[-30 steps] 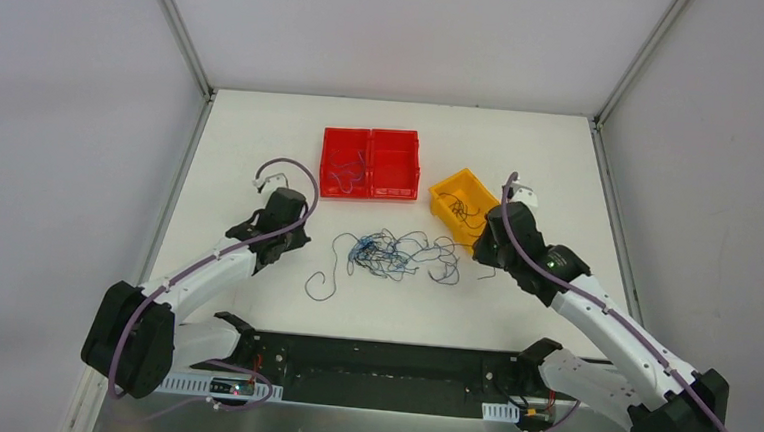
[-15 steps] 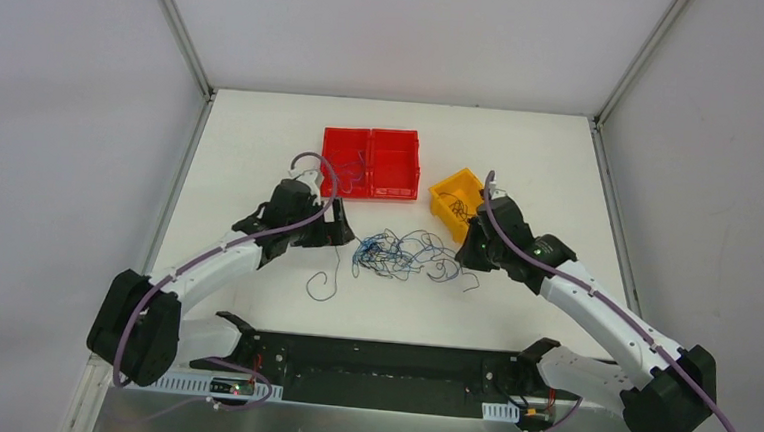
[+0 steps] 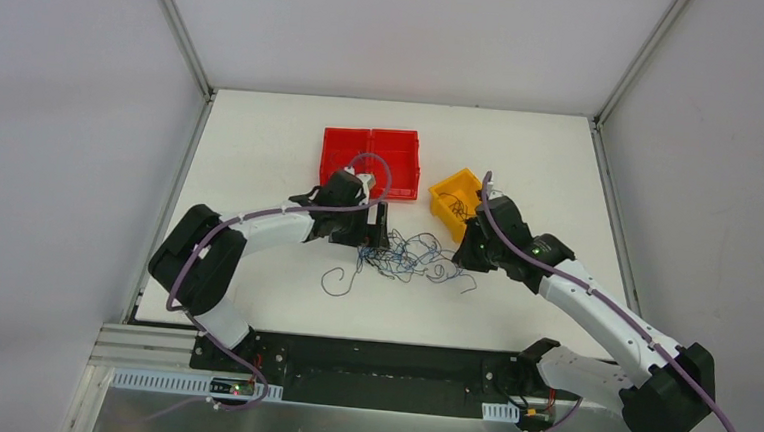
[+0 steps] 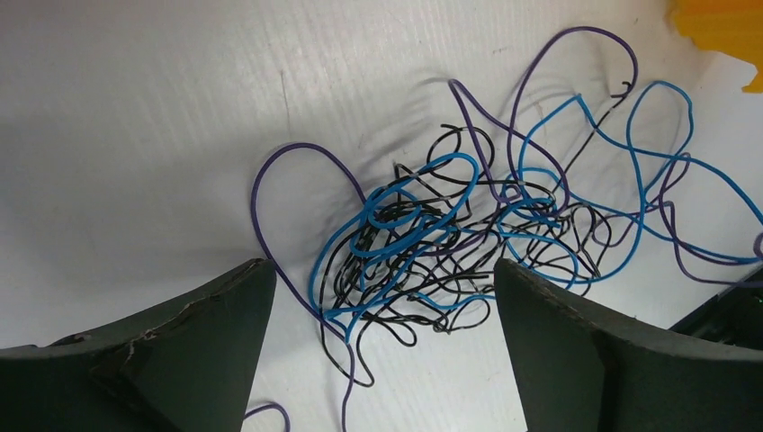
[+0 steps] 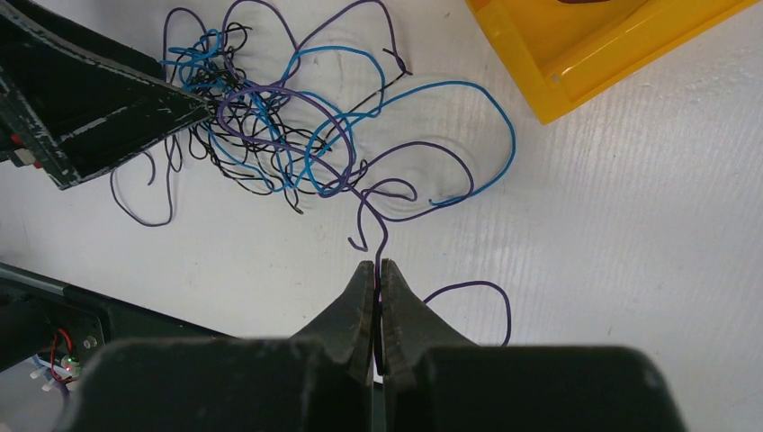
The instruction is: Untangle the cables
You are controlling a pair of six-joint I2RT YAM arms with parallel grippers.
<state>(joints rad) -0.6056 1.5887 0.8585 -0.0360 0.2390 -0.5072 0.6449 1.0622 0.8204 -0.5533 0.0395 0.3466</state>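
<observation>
The cables (image 3: 407,258) lie in a blue, purple and black tangle at the table's middle. My left gripper (image 3: 372,237) hangs open over the tangle's left end. In the left wrist view its fingers straddle the knot (image 4: 423,243), with the left gripper (image 4: 382,266) holding nothing. My right gripper (image 3: 464,253) is at the tangle's right edge. In the right wrist view the right gripper (image 5: 377,264) is shut on a purple cable (image 5: 363,216) that runs up into the tangle (image 5: 270,135). A left finger (image 5: 135,108) shows there too.
A red bin (image 3: 371,162) with two compartments stands behind the tangle, a few wires inside. A yellow bin (image 3: 456,201) sits at the right, close to my right wrist. One loose purple cable (image 3: 339,279) curls near the front left. The black base rail (image 3: 379,361) runs along the near edge.
My left gripper has opened and swung right, from the table's left side to the tangle's left end. The right gripper shifted slightly left, still shut.
</observation>
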